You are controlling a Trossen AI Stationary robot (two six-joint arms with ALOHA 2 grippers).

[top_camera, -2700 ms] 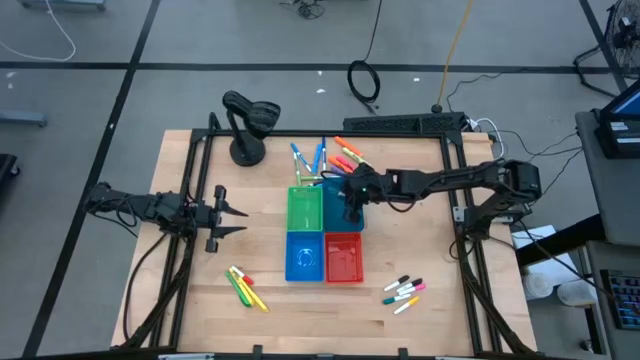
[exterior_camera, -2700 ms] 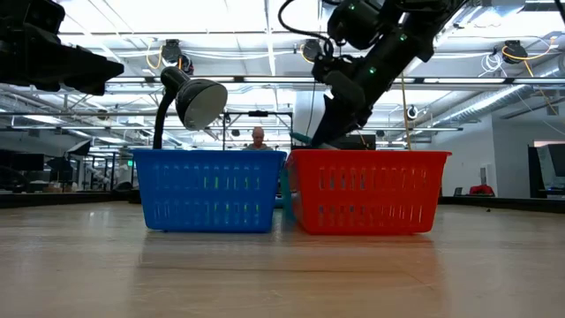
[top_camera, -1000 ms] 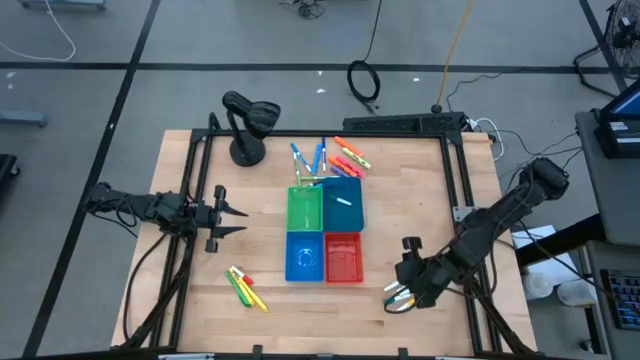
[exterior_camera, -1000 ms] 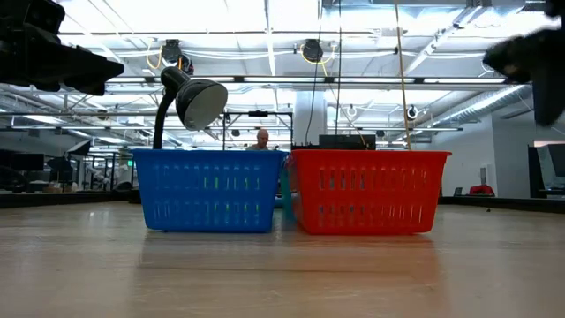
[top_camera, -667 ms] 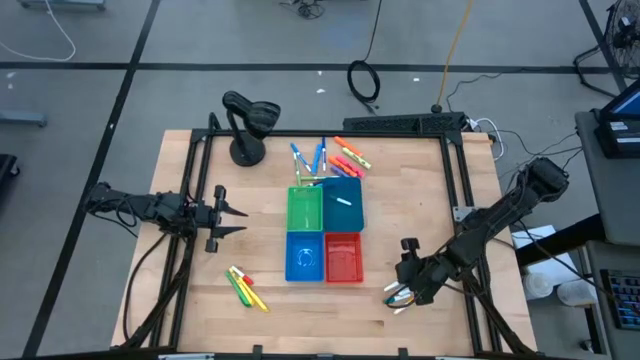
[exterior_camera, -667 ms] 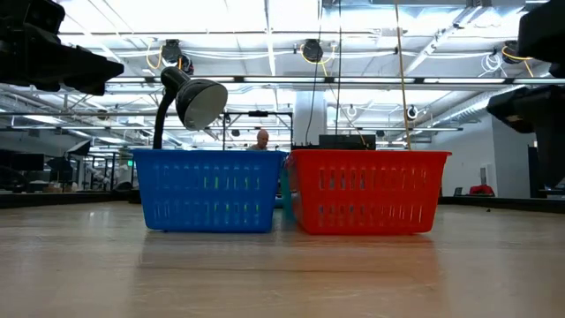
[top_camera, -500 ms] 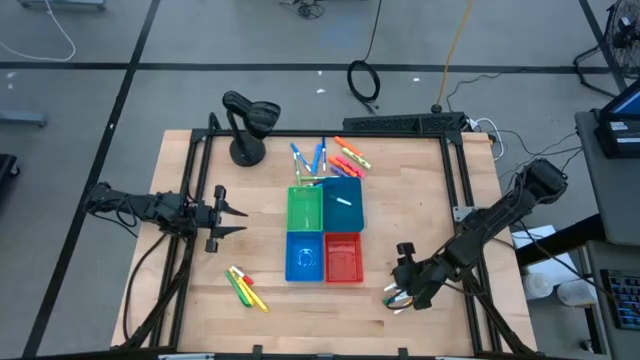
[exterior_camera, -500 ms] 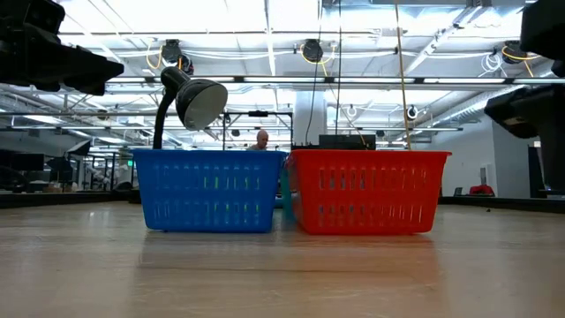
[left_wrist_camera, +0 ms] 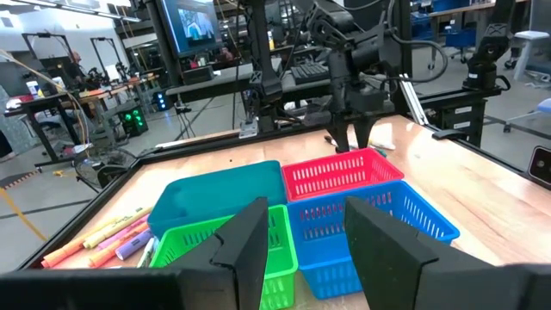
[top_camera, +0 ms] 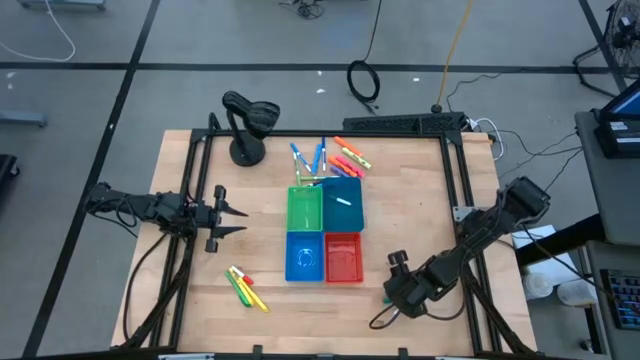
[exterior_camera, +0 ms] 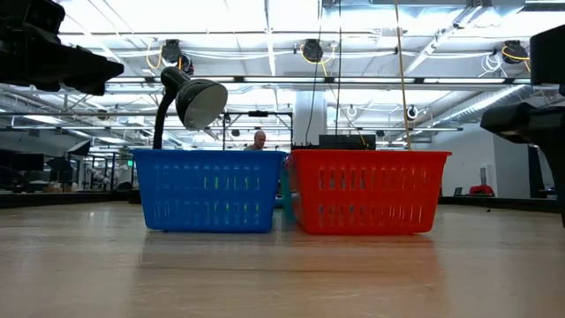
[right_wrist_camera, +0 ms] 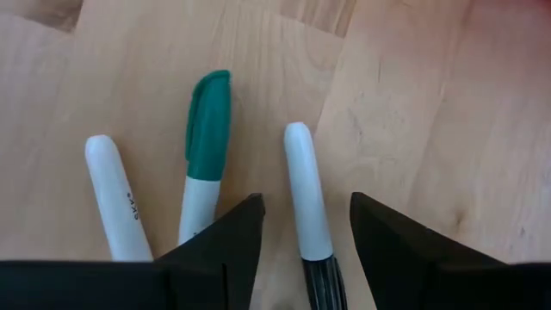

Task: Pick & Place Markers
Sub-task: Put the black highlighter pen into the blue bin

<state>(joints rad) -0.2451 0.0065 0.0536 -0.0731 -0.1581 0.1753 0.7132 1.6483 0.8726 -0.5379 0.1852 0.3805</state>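
Note:
At the table's near right my right gripper [top_camera: 398, 292] [right_wrist_camera: 303, 202] points steeply down, open, just over a few white markers lying flat on the wood. One white marker with a dark cap [right_wrist_camera: 301, 185] lies between its fingers, untouched as far as shows. A green-capped marker [right_wrist_camera: 205, 138] and another white marker [right_wrist_camera: 112, 196] lie beside it. A white marker [top_camera: 345, 201] lies in the teal bin [top_camera: 352, 190]. My left gripper [top_camera: 228, 215] [left_wrist_camera: 301, 228] waits at the table's left, level and open.
Green [top_camera: 305, 208], blue [top_camera: 305, 256] and red [top_camera: 343, 258] bins stand with the teal one in a square at mid-table. Blue markers [top_camera: 308, 157] and orange-pink markers [top_camera: 348, 155] lie behind them, yellow-green ones [top_camera: 245, 287] near left. A desk lamp [top_camera: 245, 125] stands far left.
My right gripper has come down toward the white markers at the near right, moving well toward the table's near edge and tipping more steeply downward. Its fingers have opened wider. The markers have not moved.

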